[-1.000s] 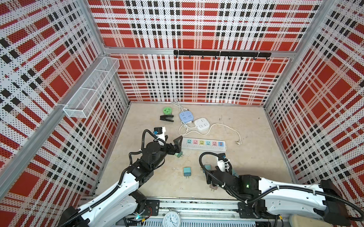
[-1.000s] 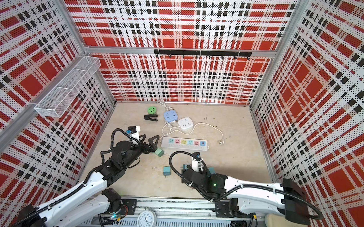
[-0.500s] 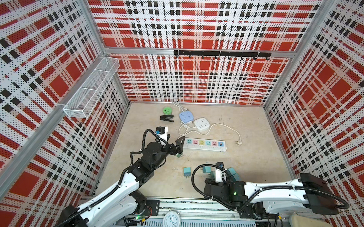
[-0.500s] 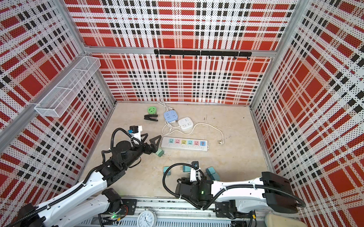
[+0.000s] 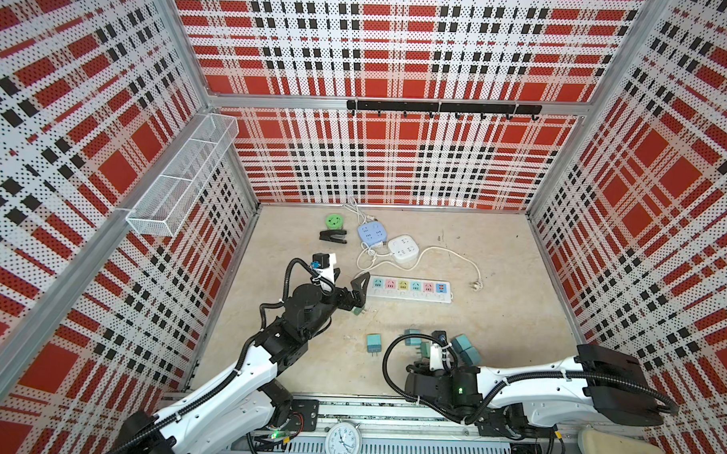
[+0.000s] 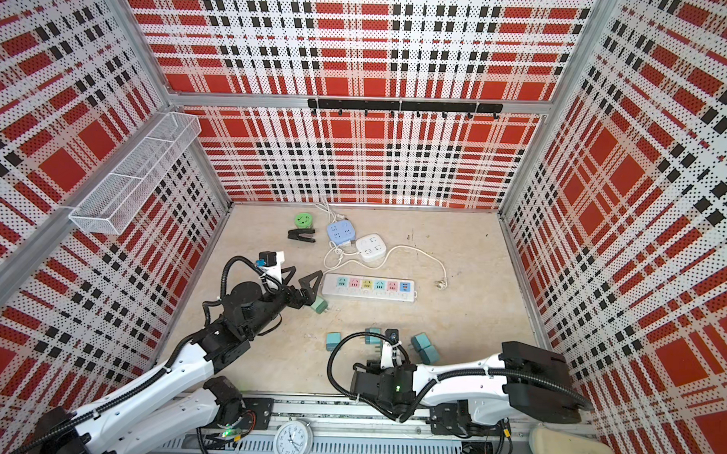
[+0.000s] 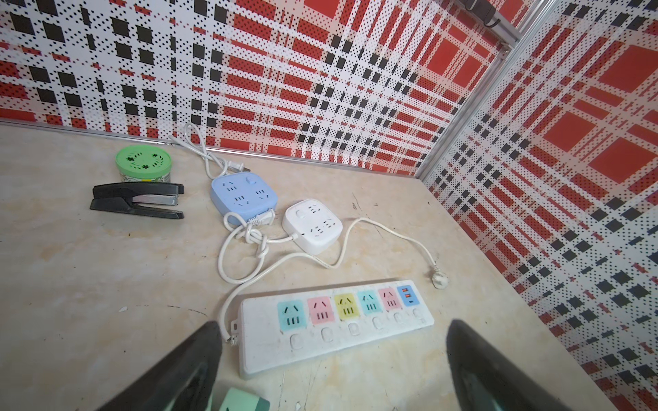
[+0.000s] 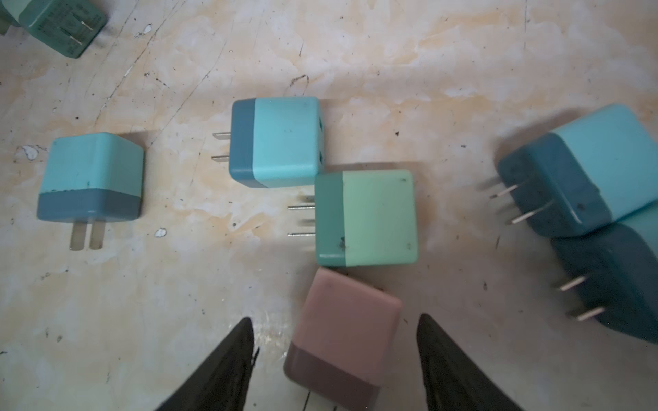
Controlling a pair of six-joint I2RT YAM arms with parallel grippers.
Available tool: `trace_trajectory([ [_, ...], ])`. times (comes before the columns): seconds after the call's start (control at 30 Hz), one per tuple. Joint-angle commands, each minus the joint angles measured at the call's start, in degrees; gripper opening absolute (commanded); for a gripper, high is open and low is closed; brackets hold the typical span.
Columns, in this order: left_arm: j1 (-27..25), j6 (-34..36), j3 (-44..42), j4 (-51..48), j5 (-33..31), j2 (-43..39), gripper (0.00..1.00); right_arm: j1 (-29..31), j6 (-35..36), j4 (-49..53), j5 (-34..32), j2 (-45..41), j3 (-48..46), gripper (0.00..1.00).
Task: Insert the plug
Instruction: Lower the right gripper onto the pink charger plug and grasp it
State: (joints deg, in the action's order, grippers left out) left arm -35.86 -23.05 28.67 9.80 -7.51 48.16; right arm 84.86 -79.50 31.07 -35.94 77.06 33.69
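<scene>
Straddling the pink plug (image 8: 341,356) with right gripper (image 8: 334,318) jaws apart, both clear of it; hovering with left gripper (image 7: 333,323) spread wide near the power strip (image 7: 356,341).

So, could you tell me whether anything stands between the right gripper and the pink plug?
Nothing visible does. The pink plug lies inside the open right gripper, with a gap on each side. A green plug lies just beyond it; whether they touch is unclear.

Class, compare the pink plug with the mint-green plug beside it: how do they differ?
Colour: the pink plug is pink over mauve, the mint-green plug mint over dark green. Place: the pink plug lies between the right gripper's open fingers; the mint-green plug, beyond them. Both are two-tone cubes on the table.
</scene>
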Motion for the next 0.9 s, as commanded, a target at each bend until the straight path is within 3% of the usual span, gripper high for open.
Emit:
trace_trajectory([
  [0.0, -0.46, 0.54, 0.97, 1.27, -0.26, -1.19, 0.99, 0.30, -2.93, -1.27, -0.16, 1.06, -1.11, 0.69],
  [0.37, -0.75, 0.69, 1.09, 1.23, -0.15, -1.14, 0.99, -0.27, -5.26, 4.24, 0.57, 5.38, 1.80, 0.46],
  [0.5, -0.71, 0.73, 1.01, 1.27, -0.24, -1.22, 0.99, -0.28, -5.77, 6.20, 0.73, 8.29, 3.98, 0.47],
  [0.57, -0.83, 0.72, 1.26, 1.22, -0.14, -1.22, 0.99, -0.32, -5.68, 5.71, 0.79, 9.28, 4.27, 0.52],
  [0.7, -0.89, 0.91, 0.96, 1.17, -0.23, -1.39, 0.99, -1.64, -2.20, -1.35, 3.13, 9.52, 1.94, 0.59],
  [0.87, -0.98, 0.46, 0.79, 1.05, -2.05, -1.30, 0.99, -2.60, -1.82, -5.93, 4.37, 8.62, -1.41, 0.43],
])
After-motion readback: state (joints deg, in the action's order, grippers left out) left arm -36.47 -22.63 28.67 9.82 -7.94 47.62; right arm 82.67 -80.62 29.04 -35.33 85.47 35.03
